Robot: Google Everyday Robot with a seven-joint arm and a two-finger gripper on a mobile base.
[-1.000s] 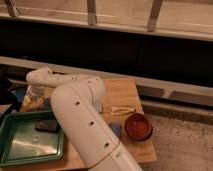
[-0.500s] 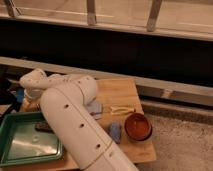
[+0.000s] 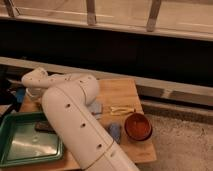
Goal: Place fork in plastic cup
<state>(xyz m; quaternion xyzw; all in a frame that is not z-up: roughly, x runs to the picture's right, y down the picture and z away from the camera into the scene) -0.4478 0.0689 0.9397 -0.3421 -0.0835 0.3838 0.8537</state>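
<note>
Gripper hidden behind the arm (image 3: 75,120) at worktop (image 3: 125,90) left, jaws' state cannot be told; fork (image 3: 122,109) beside red cup (image 3: 138,126).

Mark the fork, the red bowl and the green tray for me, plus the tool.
fork (image 3: 122,109), camera view, middle of the handle
red bowl (image 3: 138,126), camera view, inside
green tray (image 3: 6,159), camera view, near rim
tool: hidden behind the arm

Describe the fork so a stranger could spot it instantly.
On the wooden table, look right of the white arm, whose gripper is not visible. The fork lies flat just above the red-brown bowl: pale, thin and long, unlike the round bowl.
</note>
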